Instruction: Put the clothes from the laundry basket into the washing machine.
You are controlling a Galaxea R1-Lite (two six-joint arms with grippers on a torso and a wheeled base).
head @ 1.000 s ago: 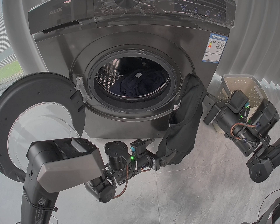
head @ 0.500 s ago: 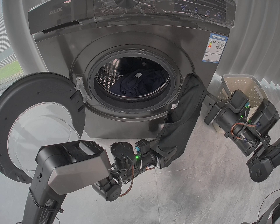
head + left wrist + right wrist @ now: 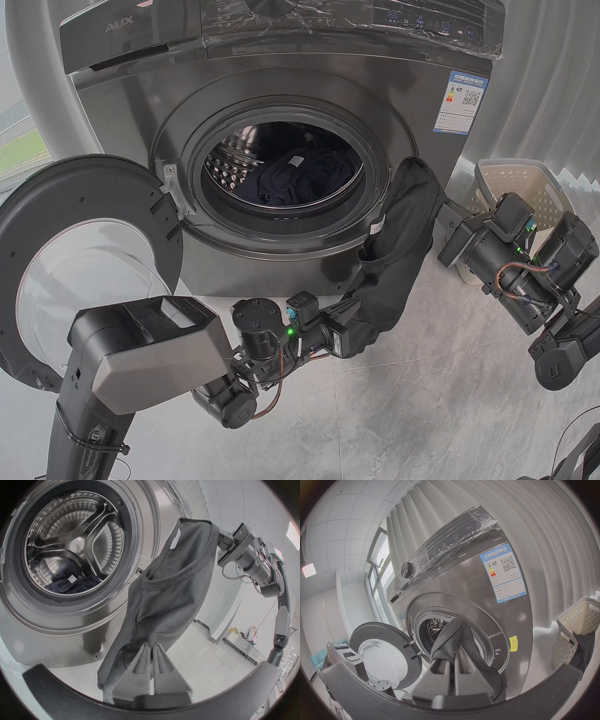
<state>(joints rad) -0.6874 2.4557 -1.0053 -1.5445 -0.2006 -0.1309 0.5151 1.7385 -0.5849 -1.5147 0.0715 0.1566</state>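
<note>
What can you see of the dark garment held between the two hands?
The dark grey fabric garment looks like a soft knit, with a ribbed band along one edge, a fine mesh patch and a small white tag. It hangs stretched on a slant outside the grey front-loading washing machine, to the robot's right of its round opening. The right hand pinches its upper end, the left hand its lower end. It is not in the drum yet.
</note>
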